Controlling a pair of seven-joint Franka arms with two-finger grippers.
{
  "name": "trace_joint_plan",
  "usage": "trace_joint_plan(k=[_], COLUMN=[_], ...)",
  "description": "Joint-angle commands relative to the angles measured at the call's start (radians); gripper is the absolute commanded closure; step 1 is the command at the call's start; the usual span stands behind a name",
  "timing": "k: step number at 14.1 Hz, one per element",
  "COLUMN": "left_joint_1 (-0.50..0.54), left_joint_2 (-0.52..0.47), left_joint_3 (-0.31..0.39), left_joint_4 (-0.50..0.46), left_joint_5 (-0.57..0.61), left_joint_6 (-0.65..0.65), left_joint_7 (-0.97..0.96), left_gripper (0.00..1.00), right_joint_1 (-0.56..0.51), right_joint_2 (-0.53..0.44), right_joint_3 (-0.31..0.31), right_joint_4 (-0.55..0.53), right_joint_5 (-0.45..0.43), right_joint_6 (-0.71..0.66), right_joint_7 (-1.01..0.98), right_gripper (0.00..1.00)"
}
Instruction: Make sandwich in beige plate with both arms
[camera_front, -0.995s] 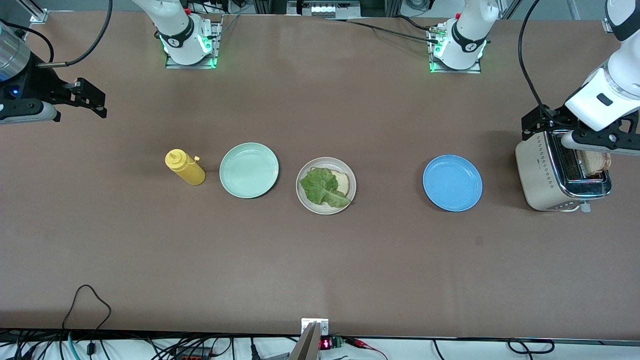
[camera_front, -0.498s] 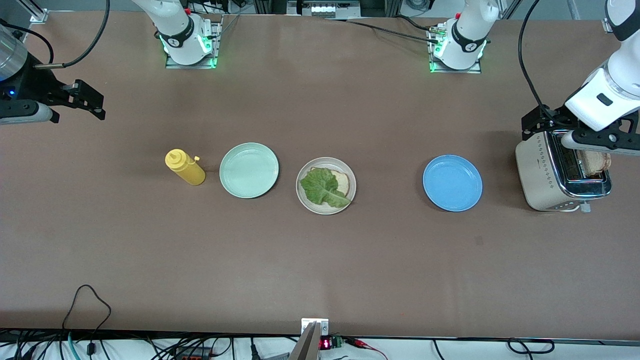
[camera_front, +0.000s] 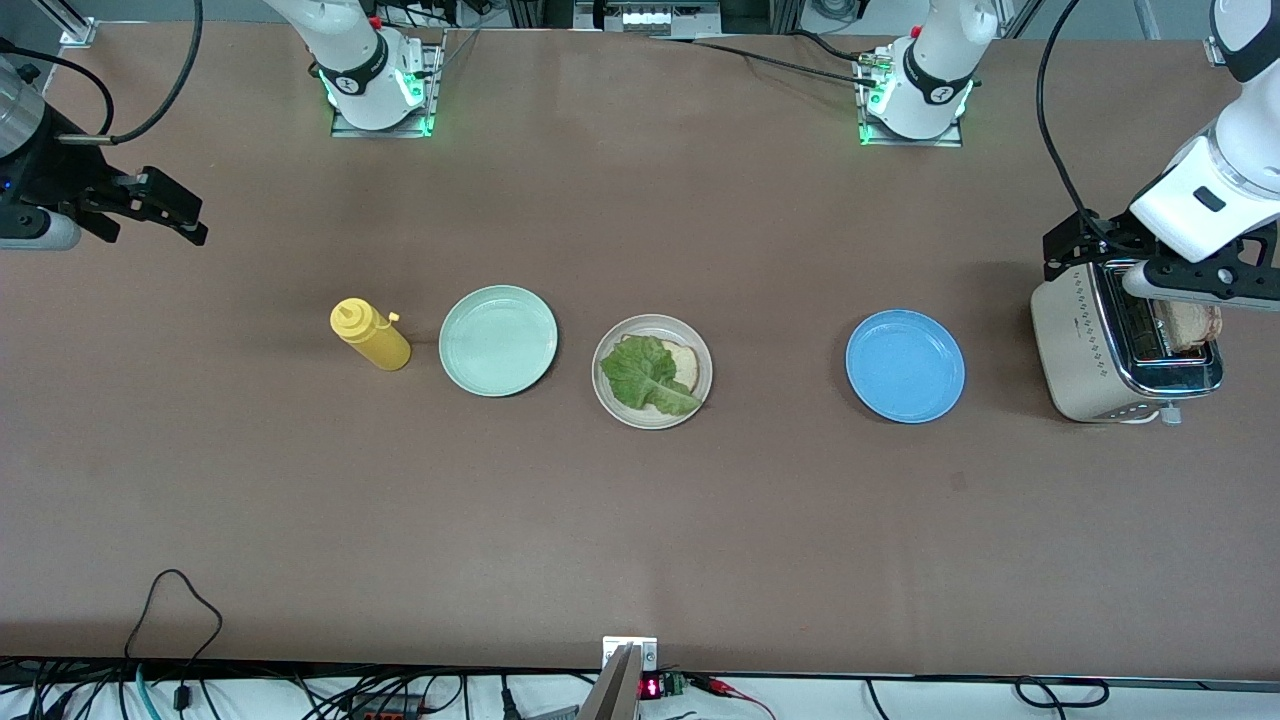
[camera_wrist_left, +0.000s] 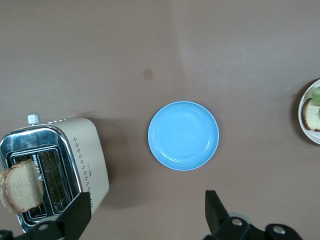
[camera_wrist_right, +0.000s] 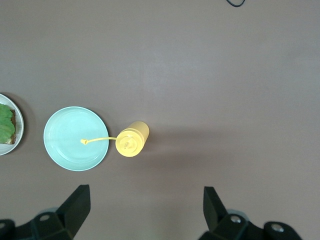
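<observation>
The beige plate (camera_front: 603, 400) sits mid-table and holds a bread slice (camera_front: 686, 366) with a green lettuce leaf (camera_front: 645, 375) lying on it. A second bread slice (camera_front: 1188, 325) stands in the toaster (camera_front: 1085, 350) at the left arm's end of the table. My left gripper (camera_front: 1150, 265) hangs open and empty over the toaster; in the left wrist view (camera_wrist_left: 147, 215) the toaster slice (camera_wrist_left: 20, 187) shows off to one side of the fingers. My right gripper (camera_front: 165, 205) is open and empty in the air at the right arm's end (camera_wrist_right: 145, 215).
A mint-green plate (camera_front: 498, 341) and a yellow mustard bottle (camera_front: 370, 335) stand beside the beige plate toward the right arm's end. A blue plate (camera_front: 905, 366) lies between the beige plate and the toaster. Cables run along the table edge nearest the front camera.
My right arm has drawn a little farther toward its end of the table, still open. My left arm has not moved.
</observation>
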Motion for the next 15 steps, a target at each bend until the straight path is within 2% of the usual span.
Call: trace_joint_plan(k=[1,15], left_joint_1=[0.004,0.003], left_joint_2=[-0.006,-0.006], left_joint_3=[0.001,-0.001], left_joint_4=[0.004,0.004], left_joint_5=[-0.008,-0.008], left_joint_6=[-0.012,-0.01], left_joint_7=[0.005,-0.006], left_gripper=[0.0,0.0], right_joint_1=[-0.016,-0.012], right_joint_2=[0.0,0.003], right_joint_3=[0.012,0.012], right_joint_4=[0.016,0.021], right_joint_5=[0.012,0.009], right_joint_6=[0.006,0.0], right_joint_7=[0.004,0.012], right_gripper=[0.0,0.0])
